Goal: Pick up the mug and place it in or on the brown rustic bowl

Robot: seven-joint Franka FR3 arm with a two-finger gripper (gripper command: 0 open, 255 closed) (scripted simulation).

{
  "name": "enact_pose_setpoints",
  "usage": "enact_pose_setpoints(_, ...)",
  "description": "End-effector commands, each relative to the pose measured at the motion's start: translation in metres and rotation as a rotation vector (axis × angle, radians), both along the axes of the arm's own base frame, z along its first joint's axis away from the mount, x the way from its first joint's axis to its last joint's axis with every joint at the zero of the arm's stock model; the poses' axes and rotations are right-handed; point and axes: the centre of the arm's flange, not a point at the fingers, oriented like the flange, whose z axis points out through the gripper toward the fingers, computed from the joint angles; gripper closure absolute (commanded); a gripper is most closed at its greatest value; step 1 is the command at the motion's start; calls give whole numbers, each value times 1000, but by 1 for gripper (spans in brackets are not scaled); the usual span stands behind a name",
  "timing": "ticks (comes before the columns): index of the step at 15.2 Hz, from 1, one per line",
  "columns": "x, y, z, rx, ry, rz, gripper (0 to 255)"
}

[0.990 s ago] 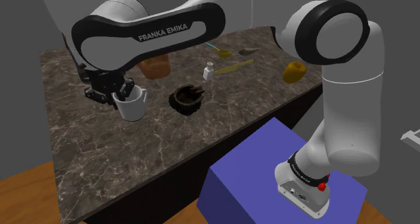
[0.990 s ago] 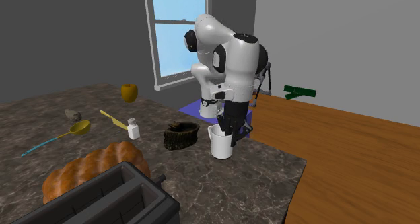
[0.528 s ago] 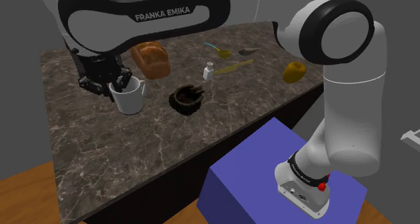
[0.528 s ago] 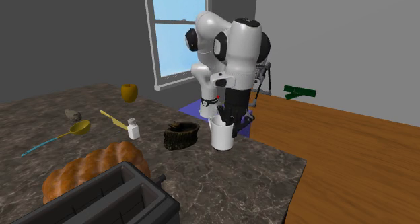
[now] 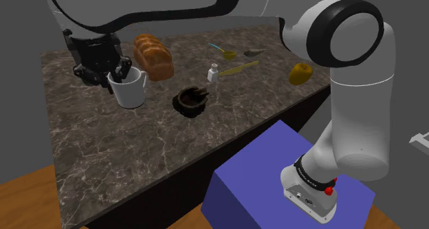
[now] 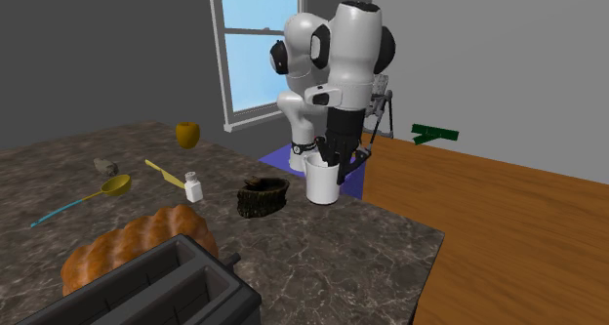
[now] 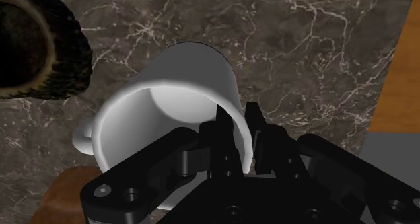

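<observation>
A plain white mug (image 5: 130, 90) (image 6: 321, 181) (image 7: 171, 101) hangs clear of the dark marble counter (image 5: 158, 135), and my black gripper (image 5: 121, 73) (image 6: 330, 161) (image 7: 237, 132) is shut on its rim, one finger inside and one outside the wall. The dark brown rough bowl (image 5: 191, 100) (image 6: 263, 196) (image 7: 33, 48) sits on the counter apart from the mug, to the shoulder view's right of it. In the wrist view the mug's handle points away from the fingers, toward the bowl's side.
A bread loaf (image 5: 153, 56) lies behind the mug. A small white shaker (image 5: 214, 73), a yellow spoon (image 6: 88, 196), a yellow knife (image 5: 237, 69) and a yellow fruit (image 5: 300, 73) lie farther along. A black toaster (image 6: 156, 289) stands near the second exterior camera. My blue stand (image 5: 275, 179) is below the counter edge.
The gripper has risen with the mug in its grip, lifting it off the counter and a little toward the back of the counter. The bowl has not moved.
</observation>
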Motion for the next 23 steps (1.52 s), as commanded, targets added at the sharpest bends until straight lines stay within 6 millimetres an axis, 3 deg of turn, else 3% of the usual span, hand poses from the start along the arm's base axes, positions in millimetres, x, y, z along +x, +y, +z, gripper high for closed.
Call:
enact_pose_setpoints(1,0,-1,12,0,0,0,255)
enact_pose_setpoints(4,0,-1,26,0,0,0,255)
enact_pose_setpoints(21,-22,-224,48,0,0,0,255)
enact_pose_setpoints(23,-23,-235,43,0,0,0,255)
